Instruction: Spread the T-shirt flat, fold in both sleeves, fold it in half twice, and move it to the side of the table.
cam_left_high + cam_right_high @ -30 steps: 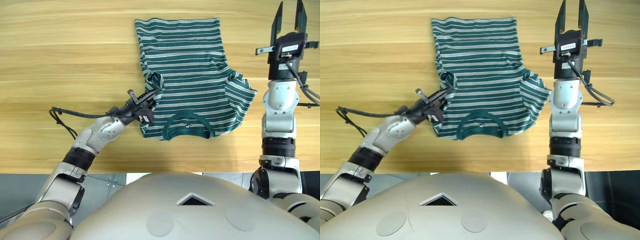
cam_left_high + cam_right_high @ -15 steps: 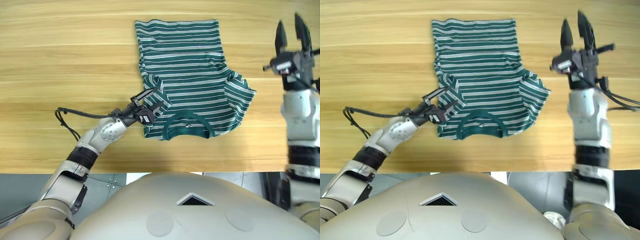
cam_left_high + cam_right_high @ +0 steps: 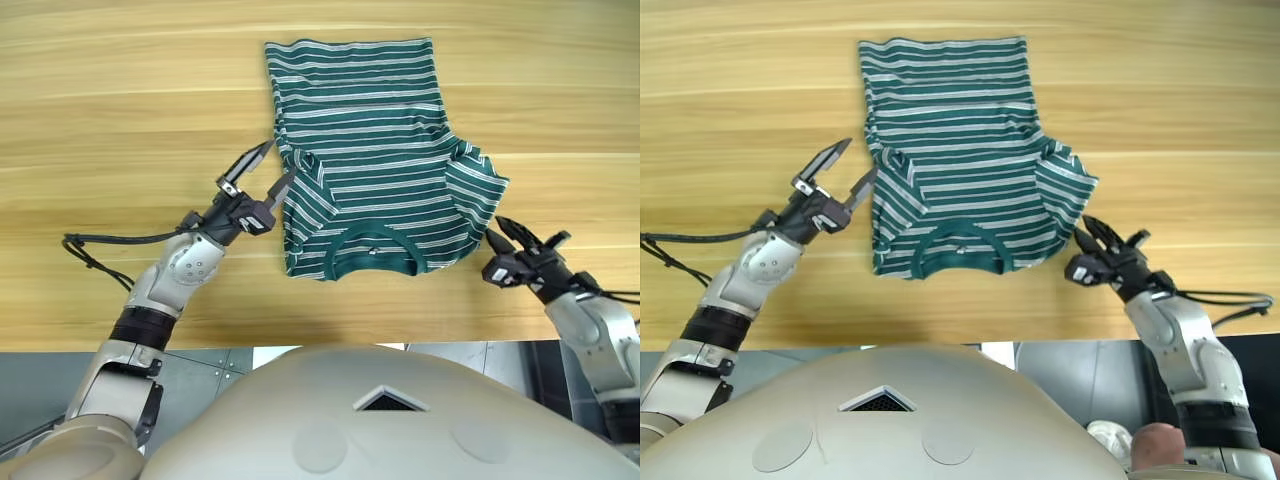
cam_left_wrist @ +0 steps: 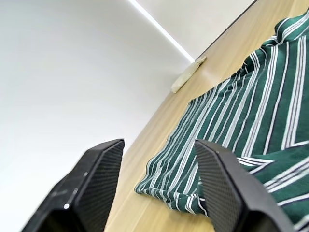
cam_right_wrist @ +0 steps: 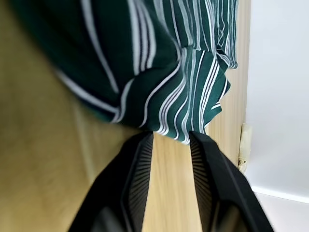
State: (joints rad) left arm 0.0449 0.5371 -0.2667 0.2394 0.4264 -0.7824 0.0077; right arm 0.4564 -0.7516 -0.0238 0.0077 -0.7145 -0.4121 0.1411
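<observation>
Green-and-white striped cloth, a short-sleeved T-shirt [image 3: 375, 130], lies in the upper middle of the left eye view on the pale wooden table [image 3: 120, 90]. Its collar points toward the lower edge and its hem toward the top. The sleeve on the picture's left is bunched in against the body. The sleeve on the right sticks out, rumpled. The left gripper [image 3: 280, 158] is at centre-left, just beside the shirt's left edge. Its two black fingers are spread wide with nothing between them. The right gripper [image 3: 497, 230] sits at the lower right, its tips close under the outstanding sleeve and parted a little.

In the left wrist view, the left gripper's ribbed black fingers [image 4: 91, 188] stand well apart and empty. Beyond them the striped shirt [image 4: 251, 111] lies on the tabletop [image 4: 159, 116], its nearest edge rumpled. A small beige scrap [image 4: 188, 75] rests at the table's far edge against a white wall.

In the right wrist view, the right gripper [image 5: 171, 137] has a narrow gap between its fingers. The hem of the shirt's sleeve [image 5: 193, 96] hangs right at their tips; whether it touches them cannot be told.
</observation>
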